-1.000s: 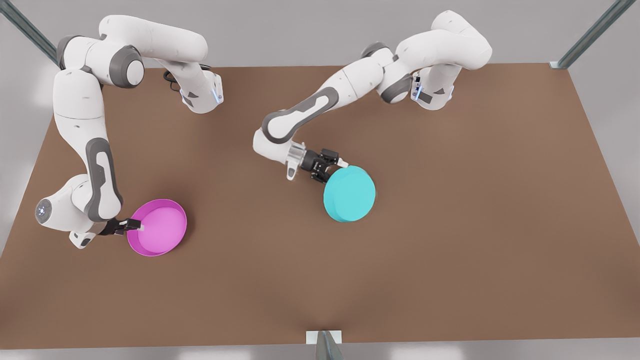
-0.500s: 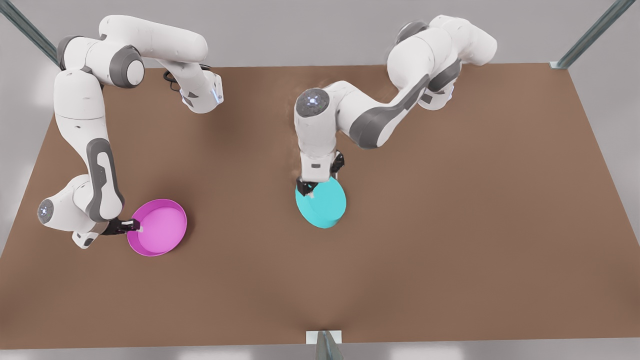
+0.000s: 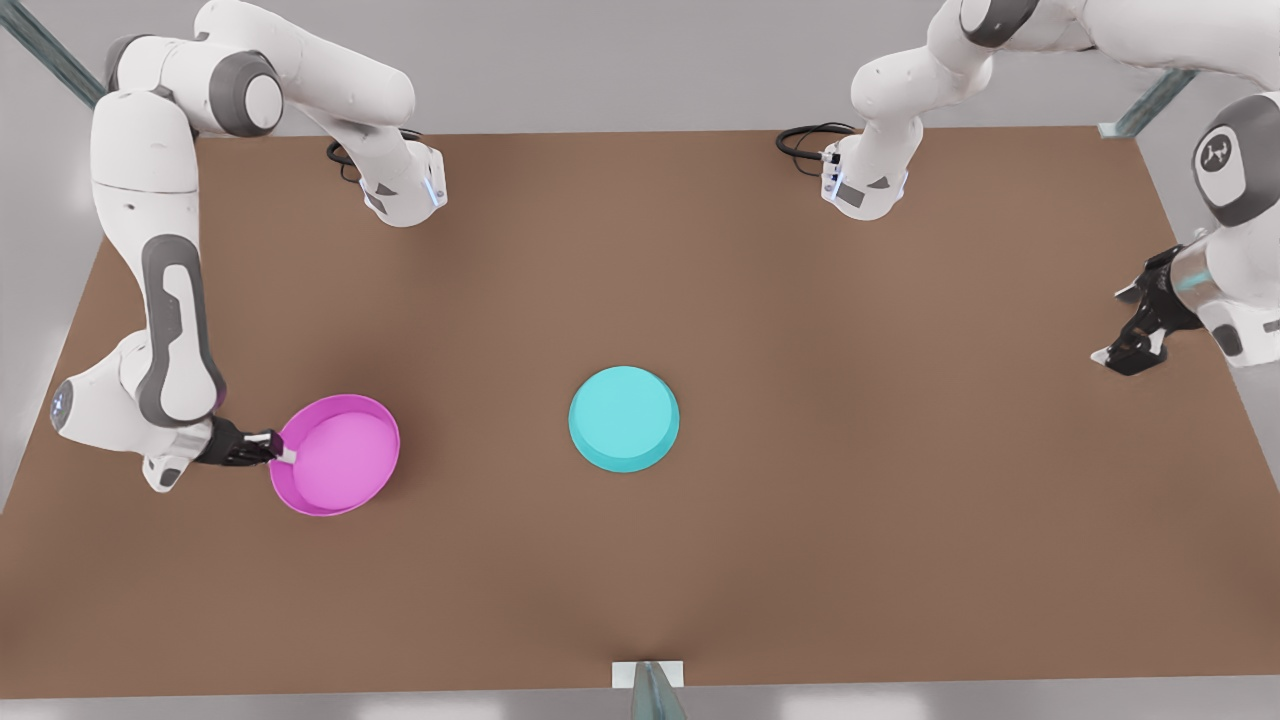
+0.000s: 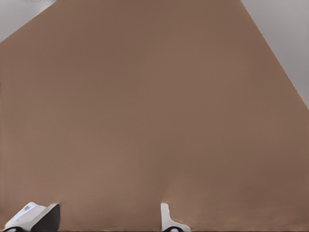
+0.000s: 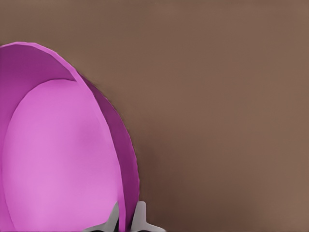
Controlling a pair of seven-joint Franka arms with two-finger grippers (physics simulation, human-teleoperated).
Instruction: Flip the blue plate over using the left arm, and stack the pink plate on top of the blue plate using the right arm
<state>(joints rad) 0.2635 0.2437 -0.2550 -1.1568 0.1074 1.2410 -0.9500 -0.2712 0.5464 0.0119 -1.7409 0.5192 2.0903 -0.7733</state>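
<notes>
The blue plate (image 3: 624, 418) lies alone mid-table, flat plain underside up. At the front view's left, the pink plate (image 3: 340, 455) sits rim up, lighter inside showing. My right gripper (image 3: 278, 452) is shut on its near rim, one finger inside and one outside. The right wrist view shows the same pink plate (image 5: 63, 159) close up, its rim pinched by the right gripper (image 5: 126, 220). Far off at the front view's right edge, my left gripper (image 3: 1130, 335) hangs open over the table, holding nothing. Its spread fingertips (image 4: 166, 220) frame bare table in the left wrist view.
Both arm bases (image 3: 400, 190) (image 3: 865, 185) stand at the back of the brown table (image 3: 800, 550), each with a black cable. Metal frame posts rise at the back corners, and a small bracket (image 3: 648, 680) sits at the front edge.
The left gripper let go of the blue plate, which now lies flat underside up, and swung away to the front view's right edge. The right gripper shifted the pink plate slightly rightward.
</notes>
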